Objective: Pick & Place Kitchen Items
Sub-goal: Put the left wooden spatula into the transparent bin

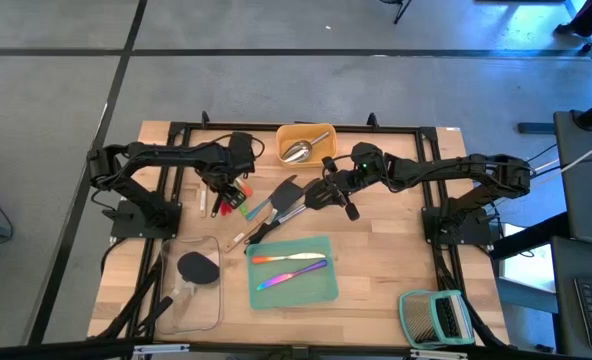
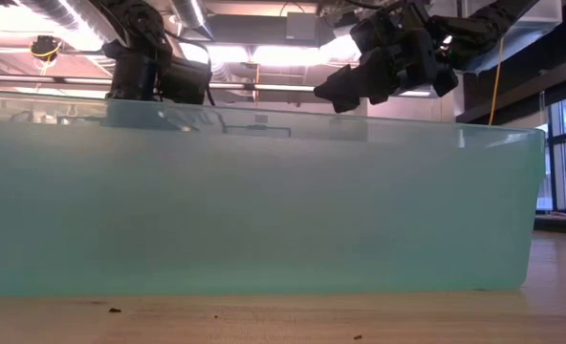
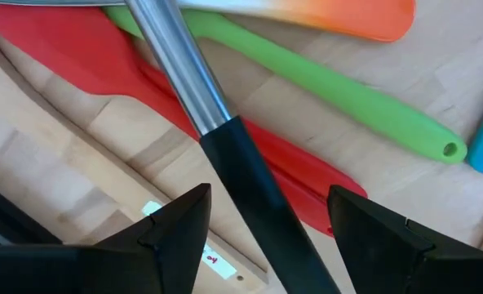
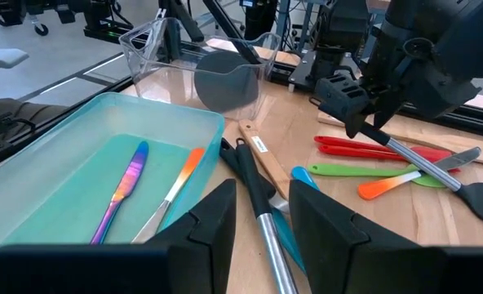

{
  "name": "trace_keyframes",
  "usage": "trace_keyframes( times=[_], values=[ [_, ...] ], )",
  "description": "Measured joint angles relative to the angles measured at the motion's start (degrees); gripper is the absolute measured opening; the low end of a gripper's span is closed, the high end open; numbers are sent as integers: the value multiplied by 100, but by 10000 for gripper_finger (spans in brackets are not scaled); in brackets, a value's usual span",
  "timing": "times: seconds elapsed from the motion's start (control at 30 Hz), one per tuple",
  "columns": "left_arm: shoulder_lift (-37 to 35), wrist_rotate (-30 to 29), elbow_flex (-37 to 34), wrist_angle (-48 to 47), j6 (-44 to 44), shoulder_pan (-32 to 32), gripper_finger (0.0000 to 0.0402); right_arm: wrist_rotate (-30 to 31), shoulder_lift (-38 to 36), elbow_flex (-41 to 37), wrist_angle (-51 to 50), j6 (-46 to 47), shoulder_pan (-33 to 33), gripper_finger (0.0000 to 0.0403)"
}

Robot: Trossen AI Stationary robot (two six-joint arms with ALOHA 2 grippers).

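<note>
A pile of kitchen items lies mid-table: a red spatula, a green handle, an orange-handled knife, black spatulas and a wooden spoon. My left gripper points down over the pile, open. Its fingers stand on either side of the black handle of a steel-shafted utensil, with a gap on each side. That utensil lies across the red spatula. My right gripper hangs in the air above the black spatulas, its fingers a little apart with nothing between them.
The teal tray at the near middle holds an iridescent piece and an orange-handled knife. The yellow tray at the far edge holds a steel scoop. A clear tray stands near left, a green-framed rack near right.
</note>
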Motion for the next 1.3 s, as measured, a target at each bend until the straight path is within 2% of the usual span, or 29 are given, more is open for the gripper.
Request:
trace_keyframes(
  times=[0.53,0.67,0.87,1.3],
  values=[
    [-4,324,12,325,185,-7,242,-2,0,0,5,0,0,119],
    [-4,7,246,208,171,-55,242,-2,0,0,3,0,0,119],
    [-9,-802,749,-477,-420,-37,242,-2,0,0,3,0,0,119],
    [-11,-690,874,-670,-444,151,242,-3,0,0,-3,0,0,119]
  ],
)
